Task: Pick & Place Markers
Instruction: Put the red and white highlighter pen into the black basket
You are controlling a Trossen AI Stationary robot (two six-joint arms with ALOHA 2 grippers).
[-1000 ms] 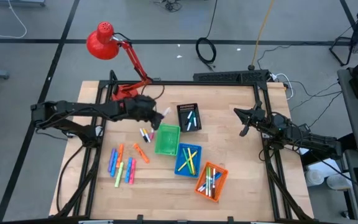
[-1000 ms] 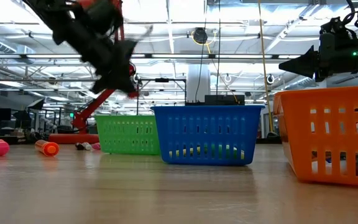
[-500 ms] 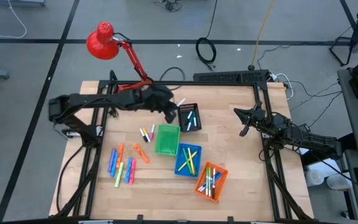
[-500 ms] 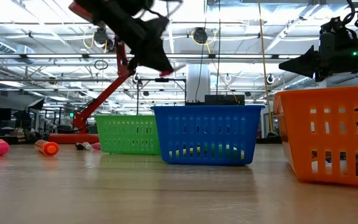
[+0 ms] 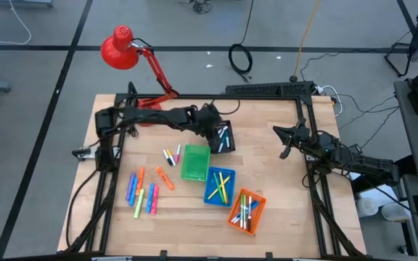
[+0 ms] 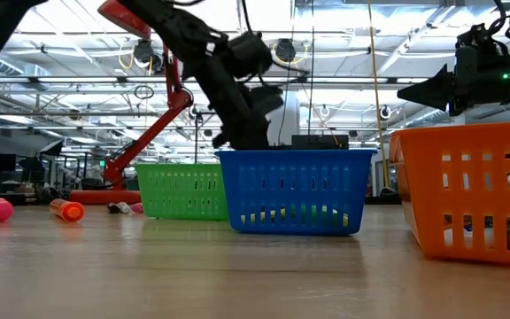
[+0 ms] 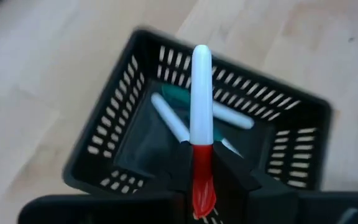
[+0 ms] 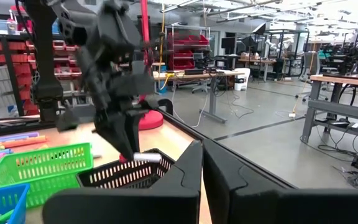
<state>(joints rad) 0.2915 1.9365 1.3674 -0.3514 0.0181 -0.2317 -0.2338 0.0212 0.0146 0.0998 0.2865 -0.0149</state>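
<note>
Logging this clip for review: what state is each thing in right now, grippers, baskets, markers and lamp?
Left gripper: shut on a white marker with a red cap, over the black basket.
Right gripper: shut, empty, waiting at the table's right.
Black basket: holds a few markers.
Green basket: looks empty.
Blue basket: holds markers.
Orange basket: holds markers.
Loose markers: lying on the table.
Red lamp: upright.

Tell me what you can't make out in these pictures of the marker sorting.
- Black basket, high view: the left gripper covers part of it, so its contents cannot be counted.
- Black basket, low view: hidden behind the blue basket.
- Orange basket, low view: cut off by the picture's edge; contents unreadable through the mesh.
- Loose markers, high view: too small to tell cap colours.
</note>
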